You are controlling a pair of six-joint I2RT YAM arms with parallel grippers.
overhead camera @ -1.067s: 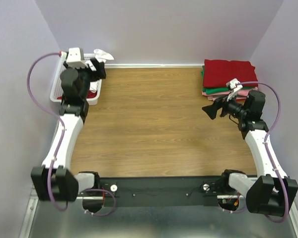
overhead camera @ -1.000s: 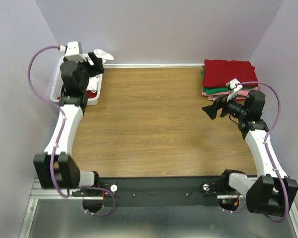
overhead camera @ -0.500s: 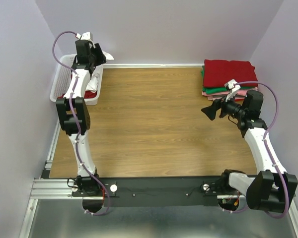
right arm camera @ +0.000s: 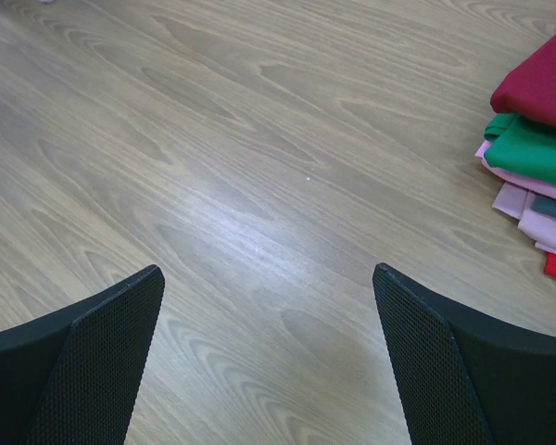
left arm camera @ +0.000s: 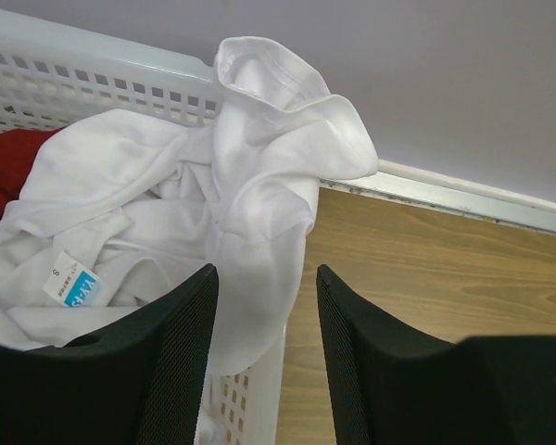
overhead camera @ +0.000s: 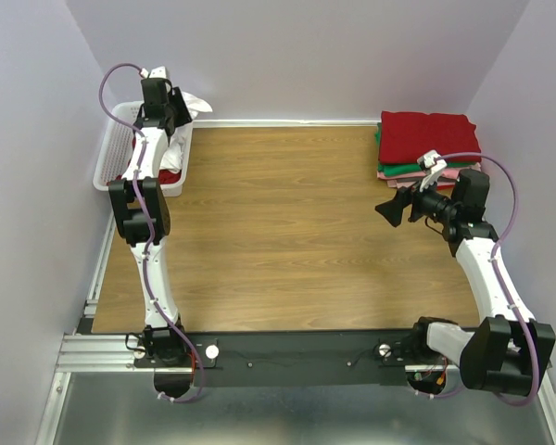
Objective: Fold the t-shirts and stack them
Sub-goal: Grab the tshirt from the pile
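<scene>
1. Counter (overhead camera: 287,232): a wood-grain top running between pale walls. The middle of it is bare board.
2. Arms: the left arm (overhead camera: 141,213) reaches up the left edge to the far left corner. The right arm (overhead camera: 486,269) is bent inward near the right edge.
3. Stack (overhead camera: 426,144): folded t-shirts in the far right corner by the back wall. A red one lies on top, with green under it, then pink. The right wrist view shows further thin layers below, with red at the bottom.
4. Basket (overhead camera: 111,153): white plastic lattice in the far left corner, next to the left wall.
5. White shirt (left arm camera: 195,204): crumpled in the basket. One fold is draped over the rim nearest the counter, and a bunched part rises above the rim.
6. Red shirt (left arm camera: 9,167): lying in the basket under and beside the white one, with only an edge showing.
7. Left end effector (left arm camera: 265,271): above the basket's rim with its fingers parted by a modest gap. The white shirt's overhanging fold shows through that gap. The fingers appear released, not pinching the cloth.
8. Right end effector (right arm camera: 269,273): spread wide and grasping nothing. It is above bare counter, with the stack off to its right and apart from it.
9. Label (left arm camera: 72,283): a small white and blue tag on the white shirt, near the left finger.
</scene>
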